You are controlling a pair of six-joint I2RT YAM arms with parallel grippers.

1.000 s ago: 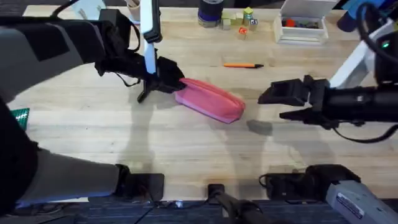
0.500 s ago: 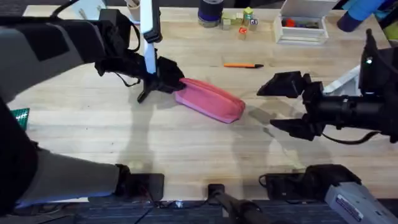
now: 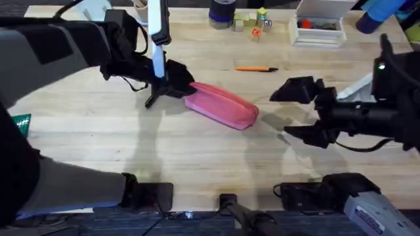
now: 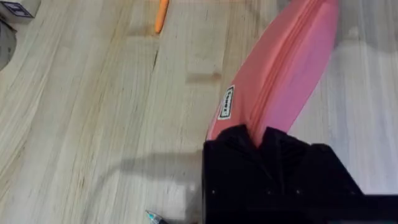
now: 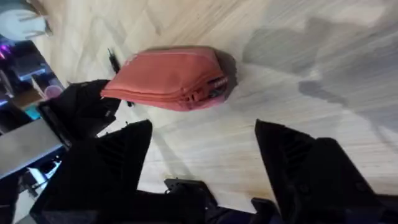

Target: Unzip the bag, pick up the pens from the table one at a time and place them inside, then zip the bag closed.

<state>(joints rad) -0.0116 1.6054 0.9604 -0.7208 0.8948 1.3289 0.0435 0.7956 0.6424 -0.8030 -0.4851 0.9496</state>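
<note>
The pink pouch (image 3: pixel 222 106) lies lengthwise on the wooden desk (image 3: pixel 197 151), slanting from upper left to lower right, zipper along its top looking closed. The orange pen (image 3: pixel 256 68) with its black tip lies flat just beyond it, apart from the pouch.

A small white label with dark lettering (image 4: pixel 226 102) sits on the pink bag (image 4: pixel 283 81), just ahead of the left gripper (image 4: pixel 264 146) clamping the bag's end; its print is too small to read.
</note>
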